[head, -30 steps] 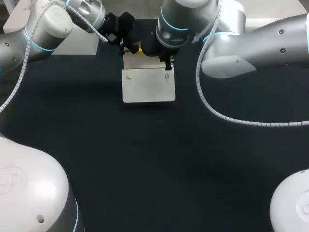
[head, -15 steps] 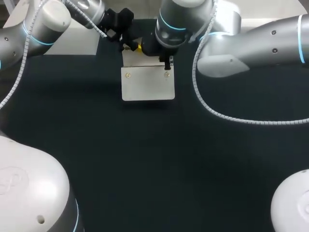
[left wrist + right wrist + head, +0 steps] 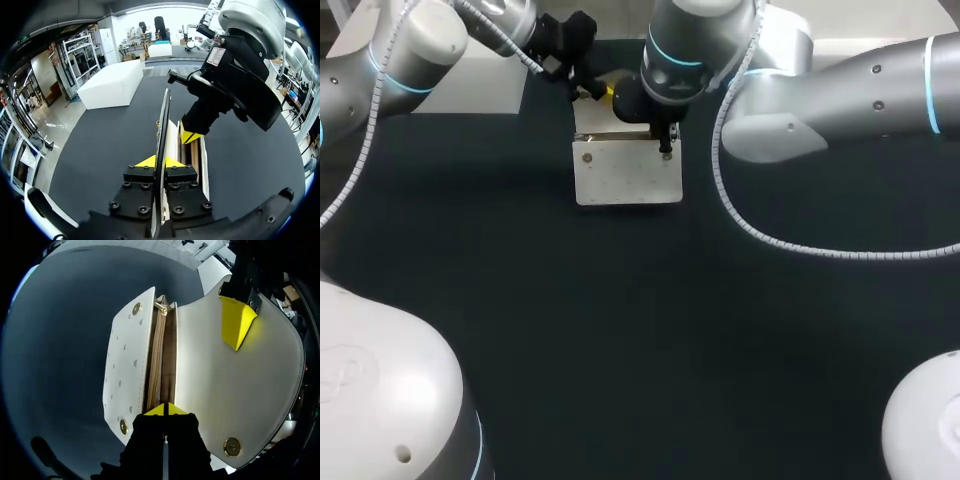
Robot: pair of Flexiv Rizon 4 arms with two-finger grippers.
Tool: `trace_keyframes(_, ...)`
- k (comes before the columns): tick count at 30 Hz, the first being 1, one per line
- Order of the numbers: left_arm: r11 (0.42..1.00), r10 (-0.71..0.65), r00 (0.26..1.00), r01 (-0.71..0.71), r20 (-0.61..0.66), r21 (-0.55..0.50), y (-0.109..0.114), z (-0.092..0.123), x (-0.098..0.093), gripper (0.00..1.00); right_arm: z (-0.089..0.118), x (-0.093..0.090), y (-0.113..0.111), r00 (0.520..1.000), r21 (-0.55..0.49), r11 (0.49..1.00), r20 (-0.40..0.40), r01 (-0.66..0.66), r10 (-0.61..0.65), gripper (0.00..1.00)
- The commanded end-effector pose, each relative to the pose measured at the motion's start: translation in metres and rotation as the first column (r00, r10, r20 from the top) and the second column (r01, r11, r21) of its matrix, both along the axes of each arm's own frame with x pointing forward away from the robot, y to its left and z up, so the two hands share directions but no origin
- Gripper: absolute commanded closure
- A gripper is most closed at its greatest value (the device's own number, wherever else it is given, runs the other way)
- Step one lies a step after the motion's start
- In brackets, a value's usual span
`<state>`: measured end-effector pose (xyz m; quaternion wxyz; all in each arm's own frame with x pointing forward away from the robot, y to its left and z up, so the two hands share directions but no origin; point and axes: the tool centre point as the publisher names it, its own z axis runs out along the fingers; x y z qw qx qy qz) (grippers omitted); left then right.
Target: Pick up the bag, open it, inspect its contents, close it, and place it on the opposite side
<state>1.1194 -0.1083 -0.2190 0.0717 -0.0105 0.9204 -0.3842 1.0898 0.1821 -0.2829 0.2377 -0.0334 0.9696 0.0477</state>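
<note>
My left gripper (image 3: 160, 161) is clamped tight, both yellow tips pressed against the thin white flap (image 3: 163, 125), which runs edge-on straight up between them. So that hand has the bag (image 3: 628, 175) by its flap. Over on the other side, my right gripper (image 3: 165, 410) has its fingers drawn almost together, pinching the rim at the bag's mouth, right where the tan lining (image 3: 162, 355) meets them. The bag is spread open. The studded front panel (image 3: 127, 365) falls away to one side of my right fingers and the smooth inside of the flap (image 3: 240, 385) to the other, with a brass snap (image 3: 231, 446) near its corner. One yellow finger of my left hand (image 3: 237, 322) shows against that flap, well ahead of my right tips. From above, the bag sits at the far edge of the table (image 3: 620, 350), about the middle, with both my wrists crowded over its far end, the left arm coming in from the far left corner and the right arm from the right side. Whether the bag rests on the table or hangs just above it, I cannot tell.
</note>
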Motion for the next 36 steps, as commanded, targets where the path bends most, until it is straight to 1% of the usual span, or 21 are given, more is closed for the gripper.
trace_keyframes(1, 1.000, 0.018, 1.000, -0.018, 0.003, -0.009, -0.001, 0.001, -0.001, 1.00, -0.001, -0.007, -0.001, 1.000, 0.005, 1.000, 0.003, 0.007, -0.007, 1.00)
trace_keyframes(10, 0.999, 0.028, 1.000, -0.028, 0.007, -0.038, -0.004, 0.002, 0.003, 1.00, -0.007, -0.020, 0.000, 1.000, 0.034, 0.999, -0.002, 0.006, -0.006, 1.00)
trace_keyframes(17, 0.999, -0.007, 0.999, 0.009, 0.034, -0.053, -0.008, 0.008, -0.001, 1.00, -0.015, -0.022, -0.001, 1.000, 0.049, 0.999, -0.017, 0.013, -0.012, 1.00)
trace_keyframes(21, 0.998, -0.023, 0.999, 0.025, 0.043, -0.058, -0.010, 0.012, -0.004, 1.00, -0.015, -0.018, -0.002, 1.000, 0.050, 0.999, -0.013, 0.014, -0.014, 1.00)
trace_keyframes(30, 0.995, -0.067, 0.997, 0.069, 0.031, -0.074, -0.011, 0.015, -0.012, 1.00, -0.016, -0.001, 0.002, 1.000, 0.054, 0.999, 0.017, 0.004, -0.005, 1.00)
trace_keyframes(33, 0.995, -0.066, 0.997, 0.068, 0.028, -0.073, -0.009, 0.015, -0.013, 1.00, -0.021, 0.003, 0.002, 1.000, 0.048, 0.999, 0.018, 0.002, -0.003, 1.00)
trace_keyframes(36, 0.994, -0.074, 0.997, 0.075, 0.017, -0.082, -0.006, 0.015, -0.014, 1.00, -0.029, 0.006, -0.001, 1.000, 0.049, 0.999, -0.003, 0.013, -0.013, 1.00)
